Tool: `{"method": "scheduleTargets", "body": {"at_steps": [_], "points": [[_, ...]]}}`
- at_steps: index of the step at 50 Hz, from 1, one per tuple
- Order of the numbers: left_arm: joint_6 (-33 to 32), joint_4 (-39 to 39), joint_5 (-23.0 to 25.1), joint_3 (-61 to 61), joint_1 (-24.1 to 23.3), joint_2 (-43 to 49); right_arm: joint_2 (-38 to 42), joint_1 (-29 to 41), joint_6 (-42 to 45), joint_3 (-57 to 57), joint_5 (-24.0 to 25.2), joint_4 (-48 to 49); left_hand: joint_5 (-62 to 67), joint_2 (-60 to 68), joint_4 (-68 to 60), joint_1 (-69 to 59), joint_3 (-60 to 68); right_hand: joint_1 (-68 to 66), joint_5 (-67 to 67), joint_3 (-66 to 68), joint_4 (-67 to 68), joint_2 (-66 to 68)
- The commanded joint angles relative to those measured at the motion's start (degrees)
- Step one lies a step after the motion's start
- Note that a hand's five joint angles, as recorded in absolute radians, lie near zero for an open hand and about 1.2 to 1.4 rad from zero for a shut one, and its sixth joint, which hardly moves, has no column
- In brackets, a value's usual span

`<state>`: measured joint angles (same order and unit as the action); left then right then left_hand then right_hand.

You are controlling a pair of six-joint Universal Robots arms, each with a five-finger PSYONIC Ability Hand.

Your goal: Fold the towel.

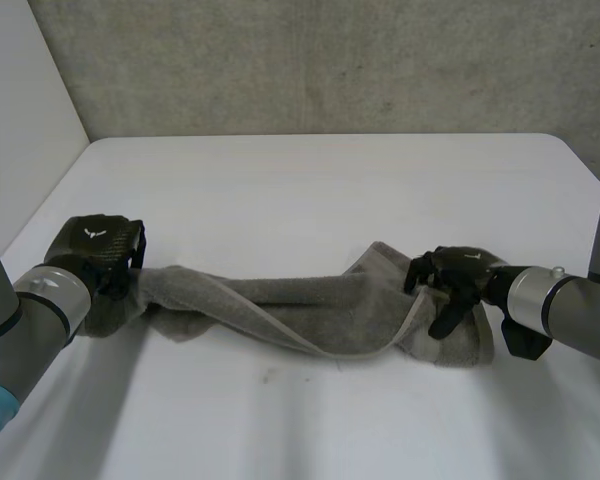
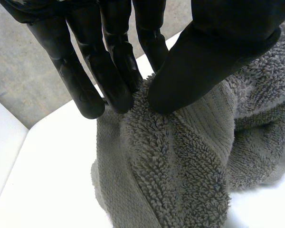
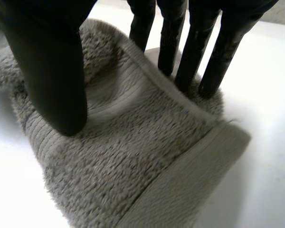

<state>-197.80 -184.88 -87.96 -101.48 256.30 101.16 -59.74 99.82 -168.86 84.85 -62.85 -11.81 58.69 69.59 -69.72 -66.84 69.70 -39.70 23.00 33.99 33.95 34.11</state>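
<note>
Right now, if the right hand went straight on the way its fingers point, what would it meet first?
The towel: the right hand pinches its end between fingers and thumb, so it would push into the cloth, then probably the table beneath.

In the head view the left hand (image 1: 100, 245) shows its back, which hides its fingers and the end of the towel (image 1: 310, 305) beneath it. Both arms run off the picture's edges. The towel is twisted, so its corners cannot be told. In the right wrist view the fingertips (image 3: 210, 80) of the right hand (image 3: 52, 71) sink behind a raised fold, and the towel's near end is cut off.
</note>
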Motion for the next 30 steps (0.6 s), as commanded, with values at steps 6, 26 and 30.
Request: {"method": "scheduleTargets", "body": {"at_steps": [6,26,30], "points": [[0.04,-5.83,0.42,2.07,0.16,0.17,1.56,0.11,0.29,-6.89,0.36,1.09,11.31,10.41,-10.28,-13.16,10.30,-40.30,47.00,46.01,46.05,45.89],[7.14,-23.76,-2.21,42.07,-0.19,11.42,-8.81,8.02,7.49,-21.49,-20.39,44.69,11.31,10.41,-10.28,-13.16,10.30,-40.30,47.00,46.01,46.05,45.89],[10.68,-23.33,-3.45,39.96,-0.10,11.16,-9.69,8.46,7.67,-16.84,-19.86,40.92,11.31,10.41,-10.28,-13.16,10.30,-40.30,47.00,46.01,46.05,45.89]]}}
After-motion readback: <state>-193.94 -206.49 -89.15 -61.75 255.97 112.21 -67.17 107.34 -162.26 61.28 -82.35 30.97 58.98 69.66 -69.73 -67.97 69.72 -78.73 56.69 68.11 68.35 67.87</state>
